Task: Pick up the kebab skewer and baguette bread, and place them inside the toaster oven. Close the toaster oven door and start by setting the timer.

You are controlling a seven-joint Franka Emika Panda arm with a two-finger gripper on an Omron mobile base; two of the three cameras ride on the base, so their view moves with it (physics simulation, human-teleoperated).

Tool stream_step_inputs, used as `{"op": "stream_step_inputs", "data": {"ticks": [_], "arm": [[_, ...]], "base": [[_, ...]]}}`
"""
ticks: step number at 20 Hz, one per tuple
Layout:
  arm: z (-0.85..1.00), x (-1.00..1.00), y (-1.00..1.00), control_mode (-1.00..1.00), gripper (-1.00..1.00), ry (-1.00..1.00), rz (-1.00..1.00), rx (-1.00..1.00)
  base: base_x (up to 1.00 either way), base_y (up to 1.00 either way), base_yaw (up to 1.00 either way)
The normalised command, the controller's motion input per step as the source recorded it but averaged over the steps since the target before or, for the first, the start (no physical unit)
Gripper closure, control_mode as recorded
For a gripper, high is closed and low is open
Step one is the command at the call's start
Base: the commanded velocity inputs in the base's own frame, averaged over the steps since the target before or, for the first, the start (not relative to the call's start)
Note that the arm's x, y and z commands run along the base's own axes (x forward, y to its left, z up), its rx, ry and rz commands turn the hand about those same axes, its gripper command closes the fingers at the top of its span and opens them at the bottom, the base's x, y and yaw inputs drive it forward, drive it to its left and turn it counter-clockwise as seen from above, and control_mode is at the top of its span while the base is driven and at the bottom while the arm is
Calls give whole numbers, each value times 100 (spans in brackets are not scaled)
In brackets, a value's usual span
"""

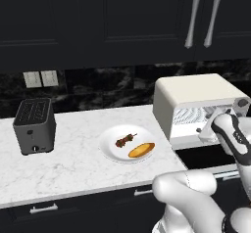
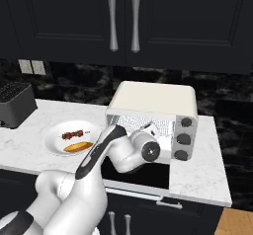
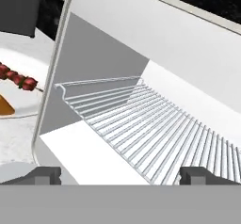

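Note:
The kebab skewer (image 1: 126, 140) and the baguette bread (image 1: 141, 150) lie side by side on a white plate (image 1: 109, 148) left of the toaster oven (image 1: 191, 92). The toaster oven door (image 1: 206, 159) hangs folded down, baring the wire rack (image 3: 141, 119). My gripper (image 3: 121, 176) hovers just in front of the oven mouth, above the lowered door, open with nothing between its fingertips (image 3: 44, 175). The hand view catches the skewer (image 3: 16, 78) and a corner of the baguette (image 3: 4, 105) at the left edge. From the right base view the gripper (image 2: 150, 128) points into the oven (image 2: 153, 98).
A dark grey slot toaster (image 1: 34, 124) stands at the counter's left end. Dark upper cabinets with silver handles (image 1: 193, 16) hang above. Three dark knobs (image 2: 184, 139) run down the oven's right face. Marble counter (image 1: 73, 168) lies bare in front of the plate.

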Motion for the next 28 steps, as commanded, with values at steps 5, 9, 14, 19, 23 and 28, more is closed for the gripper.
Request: {"op": "stream_step_inputs", "data": {"ticks": [5,9,14,19,23,28], "arm": [[-4,15,-49,-100,-100,-5,1,3],[-12,2,-12,-100,-100,-4,0,2],[-10,7,0,-100,-100,-7,3,4],[-19,33,0,-100,-100,-5,1,1],[-11,56,0,-100,-100,-3,0,1],[-16,31,0,-100,-100,-4,0,0]], "base": [[0,0,0],[0,0,0],[0,0,0],[0,0,0],[0,0,0],[0,0,0]]}}
